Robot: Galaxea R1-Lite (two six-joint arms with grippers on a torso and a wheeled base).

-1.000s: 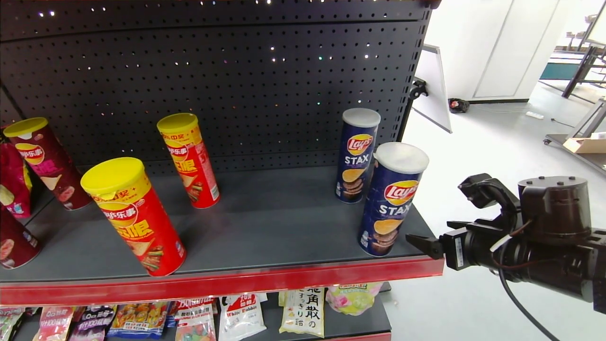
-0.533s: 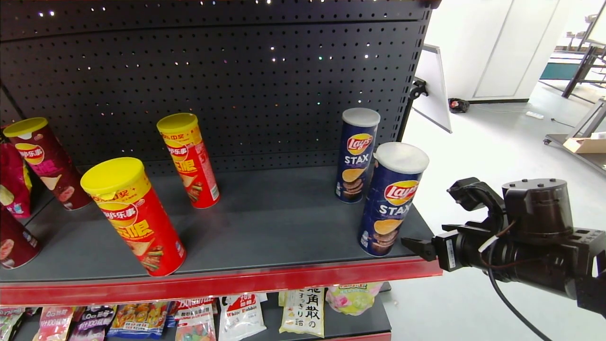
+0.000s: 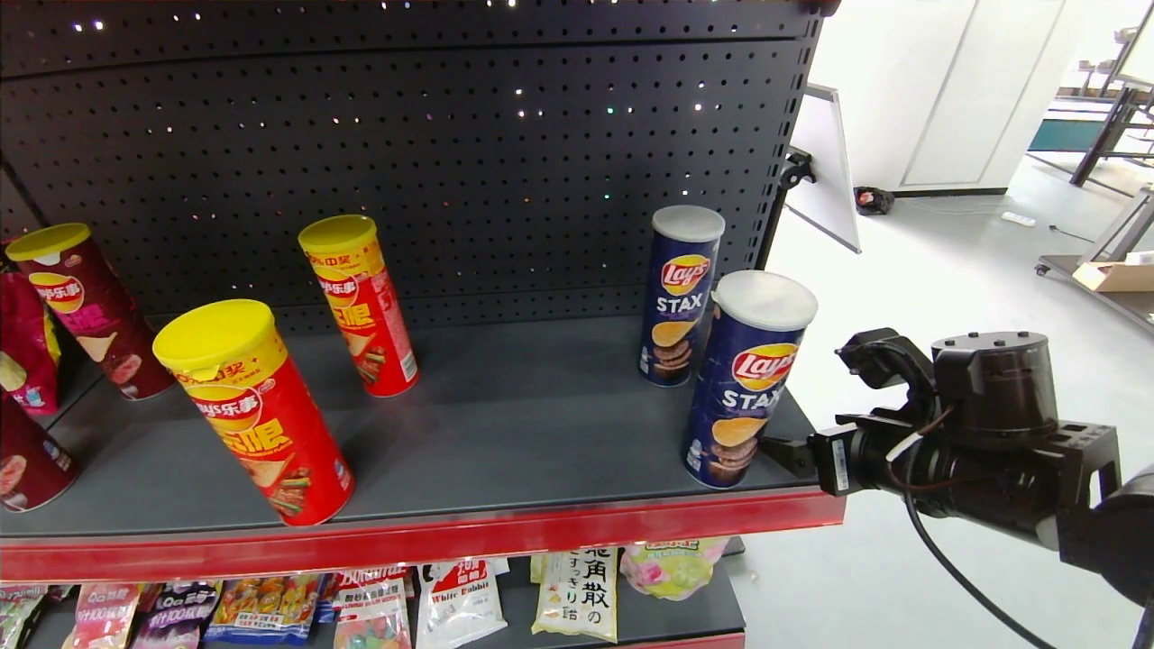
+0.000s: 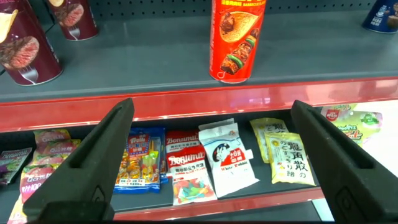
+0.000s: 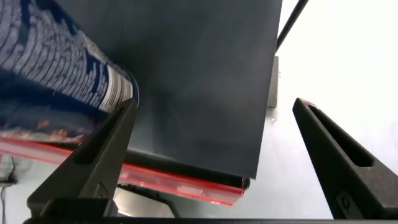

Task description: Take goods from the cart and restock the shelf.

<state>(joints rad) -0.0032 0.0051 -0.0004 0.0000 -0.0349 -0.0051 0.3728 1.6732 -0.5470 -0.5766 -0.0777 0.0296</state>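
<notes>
Right pincer (image 3: 811, 401) gapes just beside the front blue-labelled can (image 3: 744, 379) on the shelf (image 3: 505, 433).

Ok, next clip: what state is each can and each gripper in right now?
Front blue can: upright, lid on.
Rear blue can: upright, lid on.
Front red can: upright, yellow lid on.
Rear red can: upright, yellow lid on.
Maroon can: upright, yellow lid on.
Right gripper: open, holding nothing, one finger beside the front blue can's base.
Left gripper: open, holding nothing.
</notes>
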